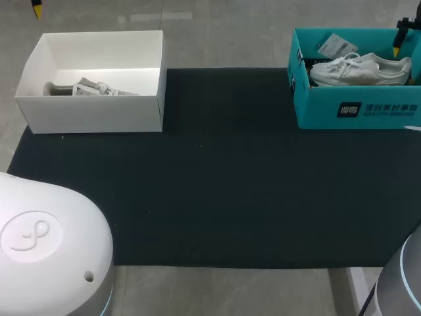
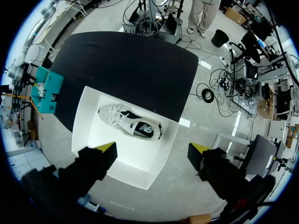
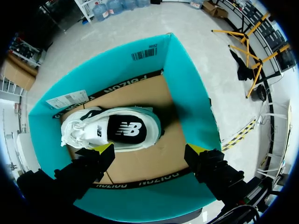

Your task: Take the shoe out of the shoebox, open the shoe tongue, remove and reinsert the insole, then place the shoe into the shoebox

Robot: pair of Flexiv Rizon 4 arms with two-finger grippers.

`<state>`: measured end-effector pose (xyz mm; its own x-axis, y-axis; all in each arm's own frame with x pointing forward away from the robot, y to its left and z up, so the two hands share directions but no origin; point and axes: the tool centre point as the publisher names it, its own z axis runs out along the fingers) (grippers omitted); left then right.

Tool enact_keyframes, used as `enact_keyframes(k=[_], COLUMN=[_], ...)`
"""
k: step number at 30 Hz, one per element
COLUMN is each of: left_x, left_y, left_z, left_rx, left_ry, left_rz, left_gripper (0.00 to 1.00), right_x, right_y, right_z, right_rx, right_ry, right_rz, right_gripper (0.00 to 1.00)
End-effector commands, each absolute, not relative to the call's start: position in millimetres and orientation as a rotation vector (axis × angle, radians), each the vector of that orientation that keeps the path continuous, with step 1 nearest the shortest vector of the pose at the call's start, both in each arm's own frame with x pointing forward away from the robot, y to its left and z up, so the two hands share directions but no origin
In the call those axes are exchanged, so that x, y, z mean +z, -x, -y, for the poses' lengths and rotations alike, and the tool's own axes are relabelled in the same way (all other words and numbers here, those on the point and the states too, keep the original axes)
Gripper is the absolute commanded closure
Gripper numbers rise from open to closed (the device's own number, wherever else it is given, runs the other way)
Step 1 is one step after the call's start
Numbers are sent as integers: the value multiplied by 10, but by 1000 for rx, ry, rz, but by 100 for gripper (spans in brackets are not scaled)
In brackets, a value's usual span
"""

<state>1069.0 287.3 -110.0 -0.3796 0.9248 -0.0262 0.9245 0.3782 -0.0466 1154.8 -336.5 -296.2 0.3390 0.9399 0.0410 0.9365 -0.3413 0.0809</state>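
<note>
Your right claw [image 3: 149,150], spread, hangs over the teal shoebox [image 3: 188,88], the white shoe [image 3: 112,131] straight ahead, its long axis running the same way the claw opens.

Overhead room light, even, fairly bright. Floor of white box [image 1: 92,115] glares w/ a bright band; black mat [image 1: 217,197] reads dark, matte. In teal box [image 3: 191,93], soft shadow on cardboard beside shoe [image 3: 112,130]. Wrist cams: left gripper [image 2: 153,150] & right gripper [image 3: 149,149] underlit, near-black; only yellow tips catch light.
</note>
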Motion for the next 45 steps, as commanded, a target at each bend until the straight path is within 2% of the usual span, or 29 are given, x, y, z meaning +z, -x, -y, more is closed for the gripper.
enact_keyframes(k=[1,24,35,45], left_x=[-1093,-1093,-1093,-1093], left_y=[-10681,-10681,-10681,-10681], left_z=[-2873,-2873,-2873,-2873], left_rx=[78,78,78,78], left_ry=[1747,1747,1747,1747], left_rz=[2603,2603,2603,2603], left_gripper=[0,0,0,0], right_x=[-3059,-3445,-3504,-3658], right_y=[-11652,-11880,-11700,-11768], right_z=[3387,3533,3471,3489], right_rx=[102,64,8,-6], right_ry=[-2545,-2574,-2597,-2596], right_rz=[-1793,-1838,-1846,-1856], right_gripper=[0,0,0,0])
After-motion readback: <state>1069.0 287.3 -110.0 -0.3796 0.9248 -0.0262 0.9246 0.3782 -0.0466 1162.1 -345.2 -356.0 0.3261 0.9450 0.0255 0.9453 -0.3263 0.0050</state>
